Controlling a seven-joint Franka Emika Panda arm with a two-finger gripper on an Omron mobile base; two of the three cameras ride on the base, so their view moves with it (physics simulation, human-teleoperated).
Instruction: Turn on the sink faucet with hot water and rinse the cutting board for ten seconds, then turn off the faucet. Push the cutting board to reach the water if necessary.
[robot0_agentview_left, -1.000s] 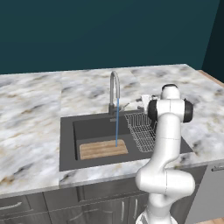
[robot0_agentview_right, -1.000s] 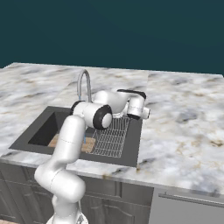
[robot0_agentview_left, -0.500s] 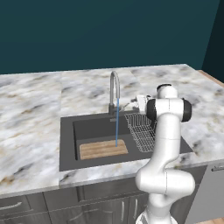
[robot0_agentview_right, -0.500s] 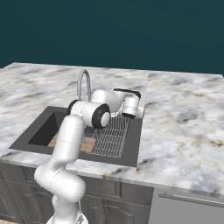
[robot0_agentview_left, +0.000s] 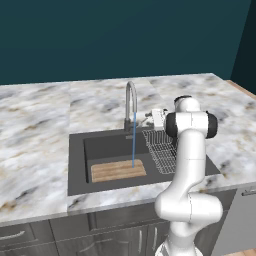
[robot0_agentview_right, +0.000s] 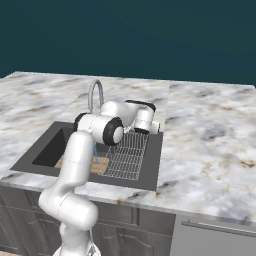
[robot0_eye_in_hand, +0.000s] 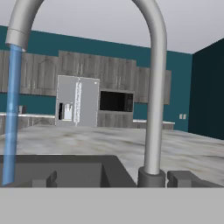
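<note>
Water (robot0_agentview_left: 133, 140) runs from the faucet (robot0_agentview_left: 130, 102) onto the right part of the board (robot0_agentview_left: 118, 170), which lies in the sink (robot0_agentview_left: 77, 165) at its front. The end effector (robot0_agentview_left: 150, 118), fingers apart and empty, sits beside the faucet base. Risk: the stream hits only the right part of the board, so rinsing may be partial; reaching for the lever could nudge the spout.
</note>
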